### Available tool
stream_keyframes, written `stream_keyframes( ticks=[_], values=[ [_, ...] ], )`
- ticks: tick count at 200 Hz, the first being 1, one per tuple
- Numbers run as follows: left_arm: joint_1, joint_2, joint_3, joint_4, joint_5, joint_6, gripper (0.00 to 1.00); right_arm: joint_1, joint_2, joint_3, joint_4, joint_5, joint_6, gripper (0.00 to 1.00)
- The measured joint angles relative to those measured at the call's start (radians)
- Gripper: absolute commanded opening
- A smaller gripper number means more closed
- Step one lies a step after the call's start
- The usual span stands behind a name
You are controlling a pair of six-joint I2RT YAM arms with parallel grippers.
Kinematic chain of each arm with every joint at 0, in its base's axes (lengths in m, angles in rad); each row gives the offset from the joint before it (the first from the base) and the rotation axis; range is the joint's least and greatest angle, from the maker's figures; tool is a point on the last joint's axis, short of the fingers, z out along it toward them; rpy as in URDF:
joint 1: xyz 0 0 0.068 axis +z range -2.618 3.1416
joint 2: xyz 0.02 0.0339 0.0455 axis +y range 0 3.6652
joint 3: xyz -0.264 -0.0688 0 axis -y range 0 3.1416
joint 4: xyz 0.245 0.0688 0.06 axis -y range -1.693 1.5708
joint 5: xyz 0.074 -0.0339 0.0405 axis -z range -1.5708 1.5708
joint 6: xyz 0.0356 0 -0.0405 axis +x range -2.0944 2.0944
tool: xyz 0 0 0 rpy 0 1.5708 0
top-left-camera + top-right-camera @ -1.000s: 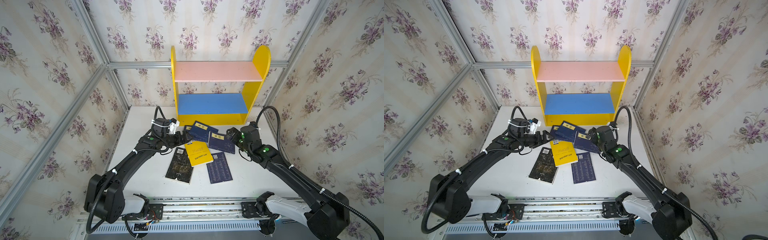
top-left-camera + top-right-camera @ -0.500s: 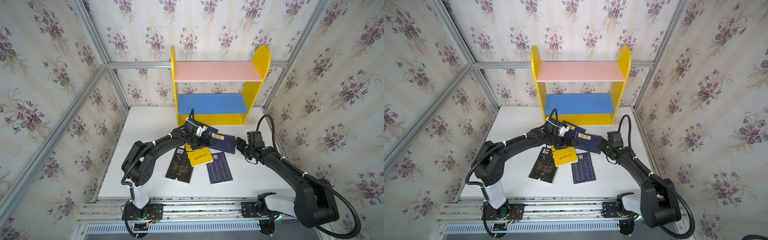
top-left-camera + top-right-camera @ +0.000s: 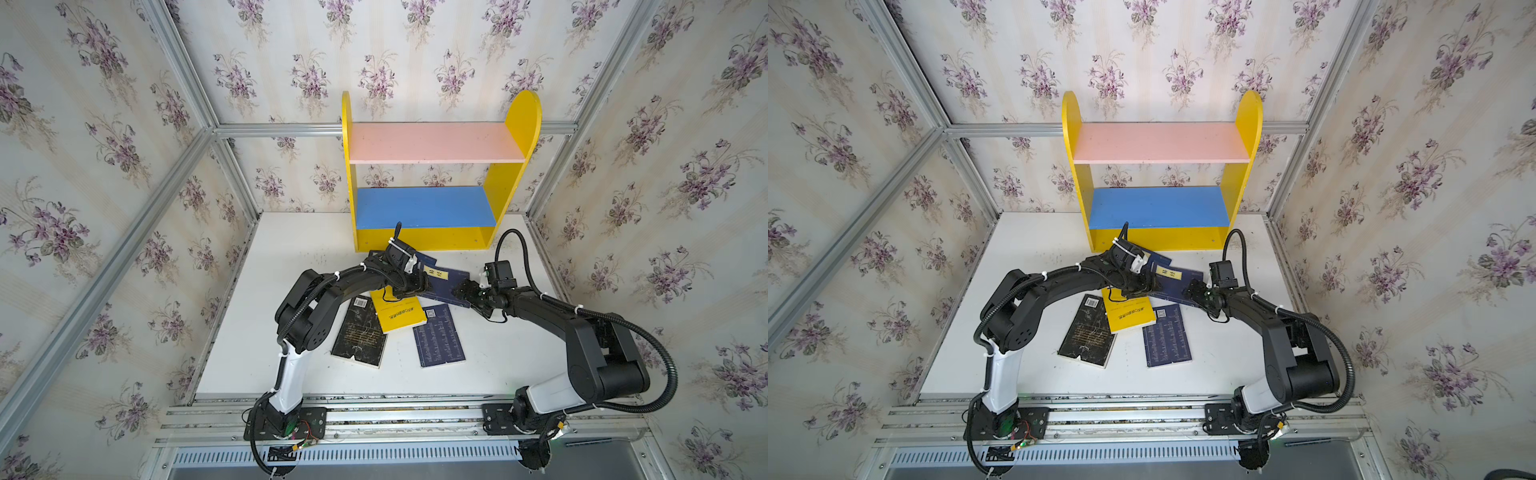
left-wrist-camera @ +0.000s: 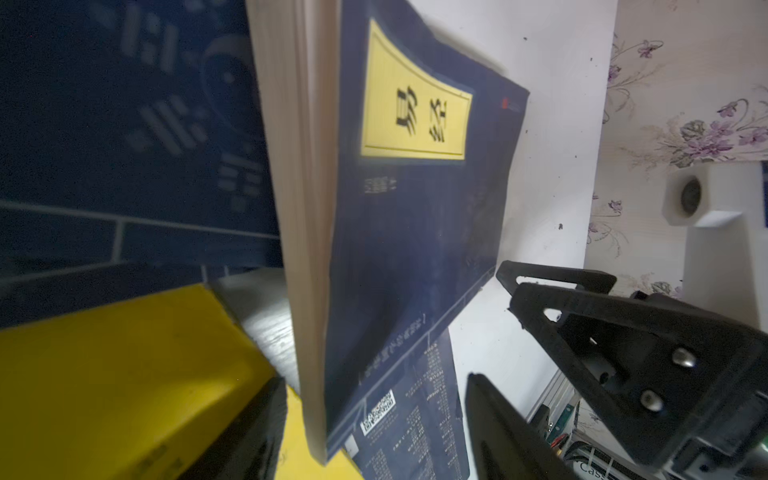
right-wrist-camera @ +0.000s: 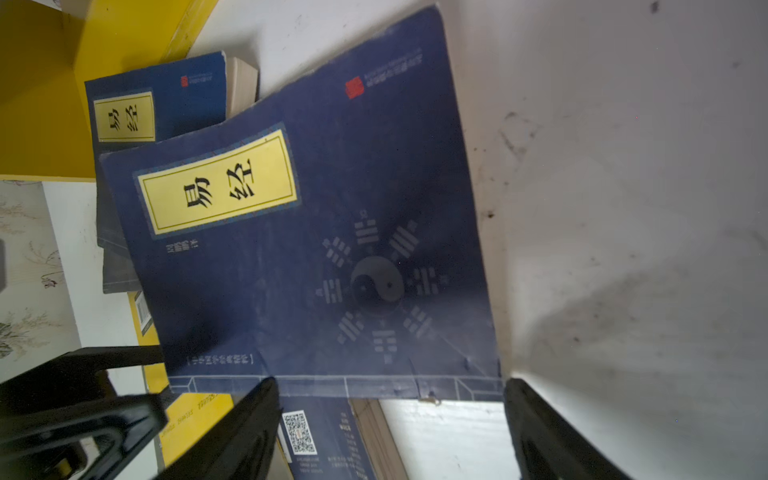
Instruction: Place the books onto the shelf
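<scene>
Room: floral-papered walls [image 3: 104,145], aluminium frame bars [image 3: 124,232]. White tabletop [image 3: 291,353] matte, scuffed, dark specks. Shelf [image 3: 436,143] stands at back wall: yellow round-topped sides, pink and blue boards. Books [image 3: 440,340], thin flat paperbacks, lie overlapped on tabletop before shelf. Left gripper [image 3: 420,286] jaws half-wide astride top navy book [image 3: 446,286] edge, gap showing; right gripper [image 5: 390,382] jaws wide at its opposite edge

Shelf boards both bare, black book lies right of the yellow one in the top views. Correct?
One slip: in both top views the black book lies left of the yellow book, not right. The rest holds: the shelf has its pink board and blue board both bare.
</scene>
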Motion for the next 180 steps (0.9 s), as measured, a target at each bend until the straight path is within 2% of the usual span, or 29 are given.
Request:
stream_keyframes(
  ticks=[55, 92, 149, 180],
  values=[
    [0.002, 0.021, 0.005, 0.052, 0.011, -0.041, 0.36, -0.009, 0.058, 0.032, 0.043, -0.058, -0.013, 0.82],
    [0.001, 0.012, 0.005, 0.095, 0.033, -0.063, 0.16, -0.018, 0.066, 0.035, 0.062, -0.084, -0.017, 0.81],
    [0.001, -0.081, -0.011, 0.147, 0.068, -0.061, 0.06, -0.052, -0.015, 0.038, 0.061, -0.144, 0.019, 0.82],
    [0.016, -0.188, -0.051, 0.148, 0.087, -0.060, 0.04, -0.098, -0.125, 0.024, 0.106, -0.234, 0.072, 0.87]
  ],
)
